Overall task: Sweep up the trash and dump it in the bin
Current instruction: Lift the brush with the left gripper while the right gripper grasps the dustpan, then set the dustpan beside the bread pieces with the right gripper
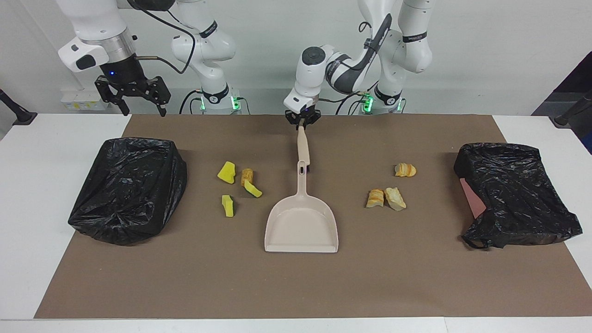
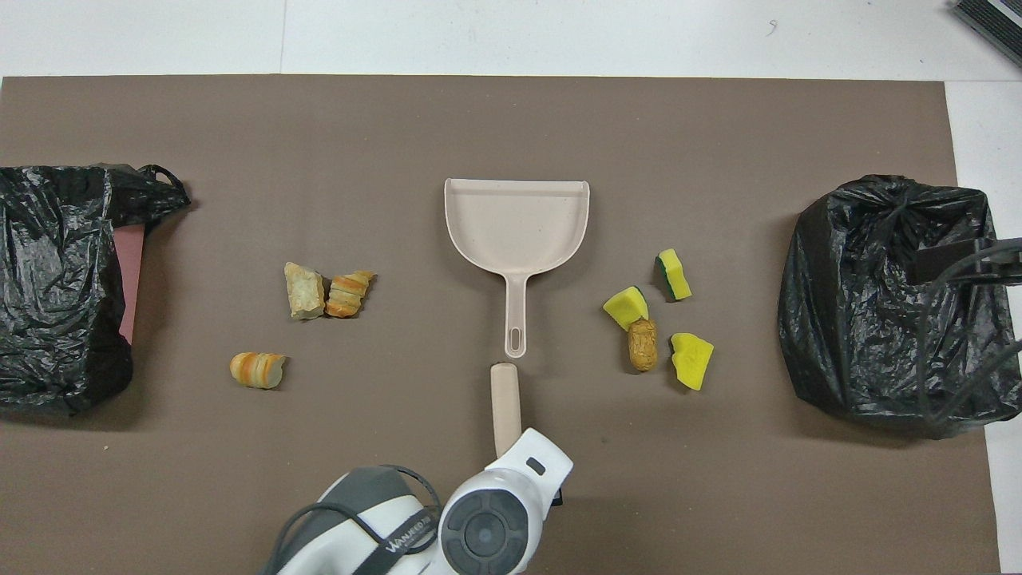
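My left gripper (image 1: 301, 124) is shut on the robots' end of a beige brush handle (image 1: 303, 148), which points at the beige dustpan (image 1: 319, 240) mid-mat. In the overhead view the wrist hides the fingers and only the brush's head end shows. The trash lies in two groups beside the pan. Toward the right arm's end are yellow wedges (image 1: 226, 172) (image 1: 253, 188) (image 1: 227, 205) and a brown lump (image 1: 247, 175). Toward the left arm's end are tan bread chunks (image 1: 405, 169) (image 1: 375, 198) (image 1: 395, 198). My right gripper (image 1: 132, 99) hangs open, high over the table edge, waiting.
A bin lined with a black bag (image 1: 129, 189) stands at the right arm's end of the brown mat. Another black-bagged bin (image 1: 513, 194) lies at the left arm's end. The dustpan's handle (image 2: 516, 319) points toward the robots.
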